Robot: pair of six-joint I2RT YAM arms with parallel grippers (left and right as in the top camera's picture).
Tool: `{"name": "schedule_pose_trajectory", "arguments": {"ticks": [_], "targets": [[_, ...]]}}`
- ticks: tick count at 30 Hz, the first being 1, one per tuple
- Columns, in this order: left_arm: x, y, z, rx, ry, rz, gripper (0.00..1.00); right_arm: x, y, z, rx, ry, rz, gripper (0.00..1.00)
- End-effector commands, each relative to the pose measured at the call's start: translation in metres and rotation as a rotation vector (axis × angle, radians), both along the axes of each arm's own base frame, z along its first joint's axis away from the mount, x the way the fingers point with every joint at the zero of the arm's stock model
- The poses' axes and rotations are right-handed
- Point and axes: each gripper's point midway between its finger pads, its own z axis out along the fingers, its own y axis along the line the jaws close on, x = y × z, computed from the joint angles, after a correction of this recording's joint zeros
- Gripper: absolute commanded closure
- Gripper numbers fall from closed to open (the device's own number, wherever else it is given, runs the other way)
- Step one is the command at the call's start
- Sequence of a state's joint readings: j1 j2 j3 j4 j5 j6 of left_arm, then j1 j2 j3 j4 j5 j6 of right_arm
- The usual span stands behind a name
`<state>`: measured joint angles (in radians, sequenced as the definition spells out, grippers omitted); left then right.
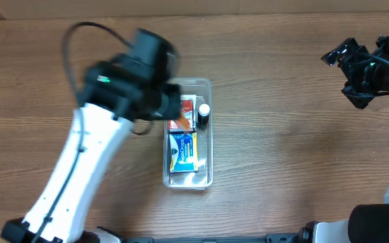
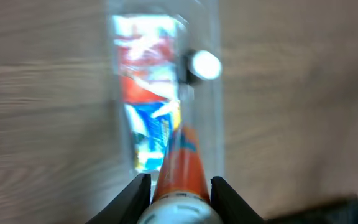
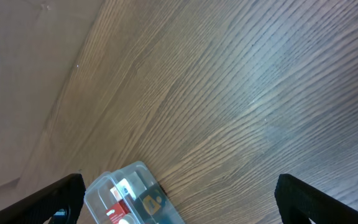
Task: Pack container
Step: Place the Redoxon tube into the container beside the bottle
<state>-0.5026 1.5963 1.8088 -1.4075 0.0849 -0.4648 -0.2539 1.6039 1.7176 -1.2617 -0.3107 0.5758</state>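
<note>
The clear plastic container (image 1: 206, 177) lies lengthwise at the table's middle. It holds a red and white box (image 1: 185, 113), a blue and yellow box (image 1: 182, 150) and a small dark bottle with a white cap (image 1: 203, 115). My left gripper (image 2: 179, 196) is shut on an orange tube with a white cap (image 2: 182, 168) and hovers over the container (image 2: 215, 93), blurred by motion. In the overhead view the left arm (image 1: 134, 81) covers the container's far left corner. My right gripper (image 3: 179, 202) is open and empty, far to the right, with the container (image 3: 101, 185) at its view's bottom.
The wooden table (image 1: 289, 135) surrounds the container. The right arm (image 1: 370, 67) sits at the far right edge. A dark object shows at the bottom right corner of the left wrist view (image 2: 347, 211).
</note>
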Motion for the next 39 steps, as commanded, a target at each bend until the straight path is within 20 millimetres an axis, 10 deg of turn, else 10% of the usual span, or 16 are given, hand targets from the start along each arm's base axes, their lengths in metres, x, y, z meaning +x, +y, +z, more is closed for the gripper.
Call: {"name": "schedule_pose_trajectory", "arguments": {"ticks": [1,15,31,39], "targets": [[-0.009,-0.029,-0.013,0.091,-0.016,0.004,0.66,0.001,0.001,0.003,0.002,-0.011,0.002,0.0],[0.018,-0.064,-0.086,0.312,-0.014,-0.045,0.66,0.001,0.001,0.003,0.002,-0.011,0.002,0.0],[0.042,-0.072,-0.11,0.327,-0.069,-0.027,0.66,0.001,0.001,0.003,0.002,-0.011,0.002,0.0],[0.037,-0.067,-0.129,0.347,-0.045,-0.023,0.48,0.001,0.001,0.003,0.002,-0.011,0.002,0.0]]}}
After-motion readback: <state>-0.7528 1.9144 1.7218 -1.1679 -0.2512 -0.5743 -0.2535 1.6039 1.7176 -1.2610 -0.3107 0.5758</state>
